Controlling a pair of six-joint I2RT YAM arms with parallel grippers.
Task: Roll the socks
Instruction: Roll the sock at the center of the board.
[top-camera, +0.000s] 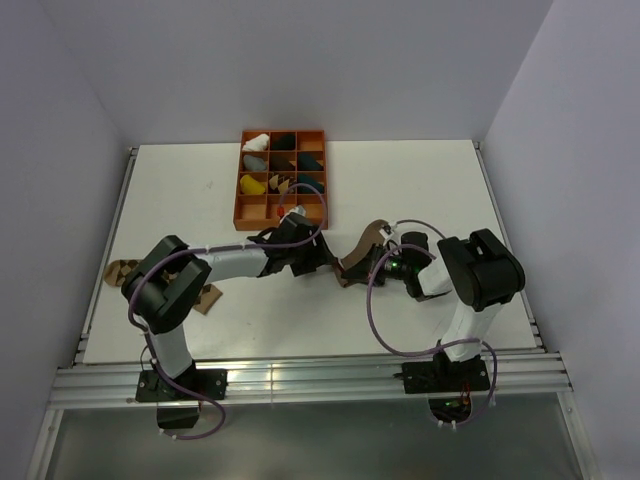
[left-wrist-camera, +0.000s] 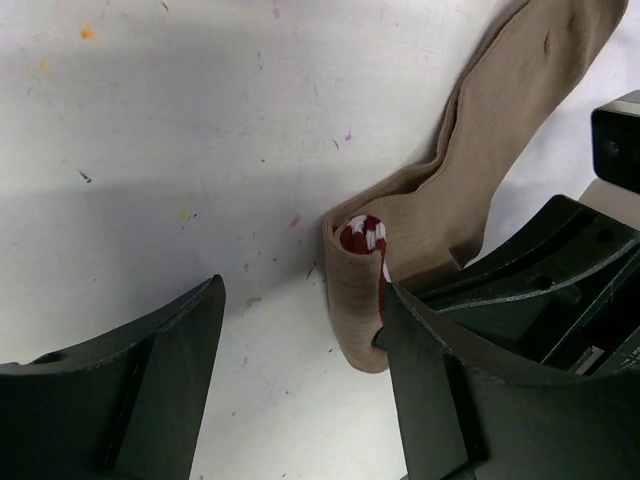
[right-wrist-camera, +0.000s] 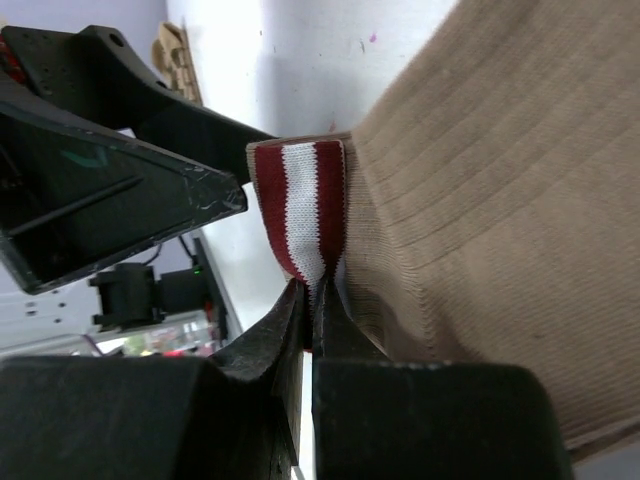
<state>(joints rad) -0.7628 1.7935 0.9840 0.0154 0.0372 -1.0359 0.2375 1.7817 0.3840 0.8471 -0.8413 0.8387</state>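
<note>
Tan sock (left-wrist-camera: 500, 130) with red-and-white striped cuff (right-wrist-camera: 300, 210)

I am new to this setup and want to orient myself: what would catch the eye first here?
The tan sock sits between the two grippers, its red-and-white striped cuff pinched in the shut right gripper, while the left gripper stands open beside its folded end. Farther back on the white table, an orange compartment tray holds sock bundles.

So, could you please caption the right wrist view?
Right gripper shut on the striped cuff of the tan sock.
</note>
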